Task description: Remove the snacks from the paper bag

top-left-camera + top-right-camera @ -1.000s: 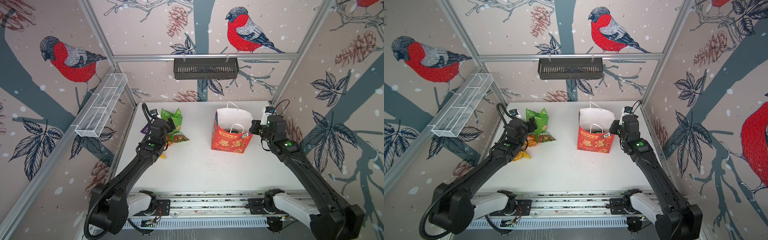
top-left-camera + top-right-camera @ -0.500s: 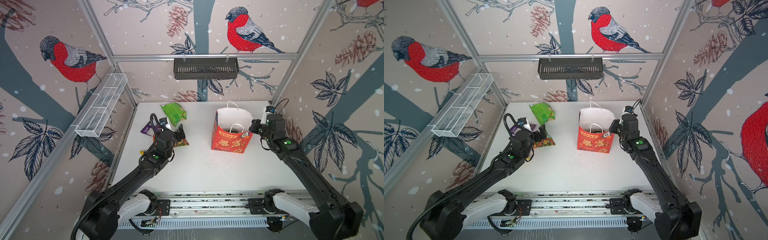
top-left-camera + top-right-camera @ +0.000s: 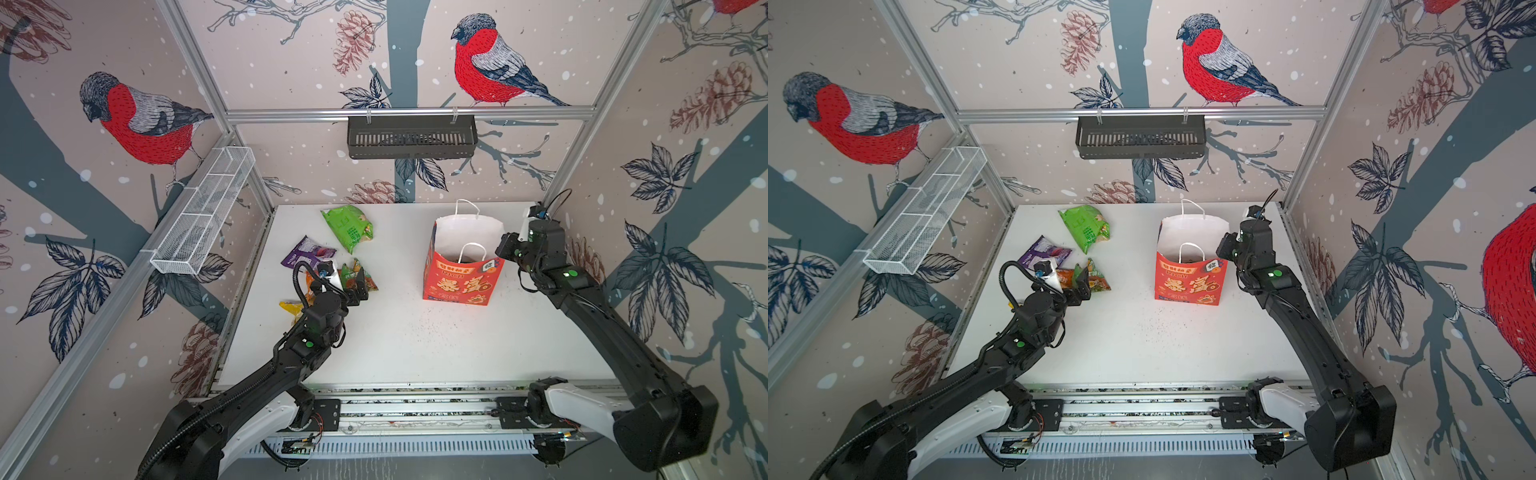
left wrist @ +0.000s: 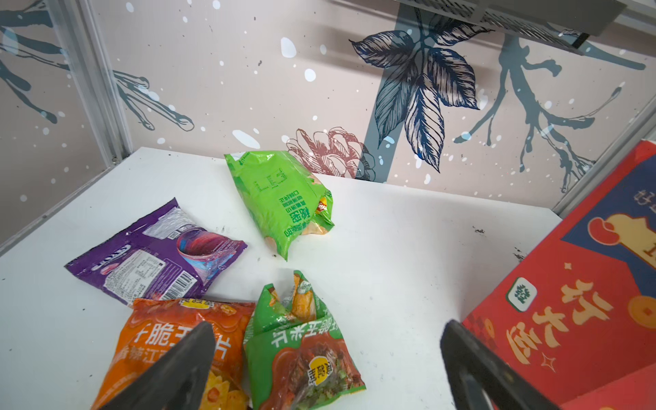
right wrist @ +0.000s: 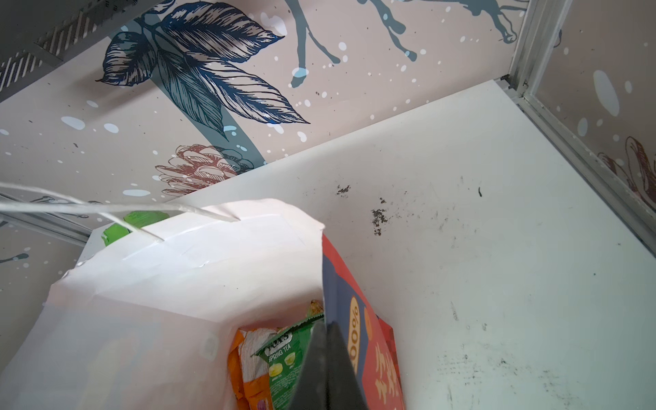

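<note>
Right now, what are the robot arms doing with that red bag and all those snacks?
They are emptying the paper bag. The right claw is shut on the bag's side rim, holding it upright. The left claw is open and empty, above the snacks already out on the table: a bright green packet, purple packet, orange packet, green-red packet and yellow packet. More snacks in the bag wait to come out.
</note>
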Action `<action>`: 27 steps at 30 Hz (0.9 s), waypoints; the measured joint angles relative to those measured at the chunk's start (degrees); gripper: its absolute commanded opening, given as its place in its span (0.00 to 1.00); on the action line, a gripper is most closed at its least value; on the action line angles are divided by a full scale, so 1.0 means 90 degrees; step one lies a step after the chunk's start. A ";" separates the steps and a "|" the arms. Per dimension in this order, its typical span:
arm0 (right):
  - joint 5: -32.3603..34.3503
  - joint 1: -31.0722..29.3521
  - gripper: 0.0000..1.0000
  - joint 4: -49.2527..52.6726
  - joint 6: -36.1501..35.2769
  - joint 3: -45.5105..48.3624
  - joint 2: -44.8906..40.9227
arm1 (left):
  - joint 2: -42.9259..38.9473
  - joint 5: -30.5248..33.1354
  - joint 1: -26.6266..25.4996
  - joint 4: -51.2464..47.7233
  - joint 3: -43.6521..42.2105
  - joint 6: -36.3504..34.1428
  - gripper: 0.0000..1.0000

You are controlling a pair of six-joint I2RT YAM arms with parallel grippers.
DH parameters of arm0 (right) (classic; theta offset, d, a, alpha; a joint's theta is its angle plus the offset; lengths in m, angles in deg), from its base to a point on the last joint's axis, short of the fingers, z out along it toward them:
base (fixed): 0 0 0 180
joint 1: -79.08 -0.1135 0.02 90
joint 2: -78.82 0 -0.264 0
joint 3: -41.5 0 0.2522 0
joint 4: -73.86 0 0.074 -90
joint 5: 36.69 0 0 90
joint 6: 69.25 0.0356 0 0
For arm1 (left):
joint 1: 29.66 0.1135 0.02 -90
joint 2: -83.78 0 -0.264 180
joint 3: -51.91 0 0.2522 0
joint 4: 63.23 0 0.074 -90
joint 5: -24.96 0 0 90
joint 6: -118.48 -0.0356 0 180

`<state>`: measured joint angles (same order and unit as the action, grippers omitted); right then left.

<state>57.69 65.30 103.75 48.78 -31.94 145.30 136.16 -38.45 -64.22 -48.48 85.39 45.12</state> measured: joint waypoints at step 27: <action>-0.0435 -0.0073 0.00 -0.0423 -0.1540 -0.1175 0.0702 | 0.0044 -0.0508 -0.0090 0.0136 0.0061 0.0005 0.97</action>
<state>53.78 64.64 99.94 34.92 -42.52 151.62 136.55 -43.02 -65.03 -47.25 85.94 45.17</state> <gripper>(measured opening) 0.048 0.976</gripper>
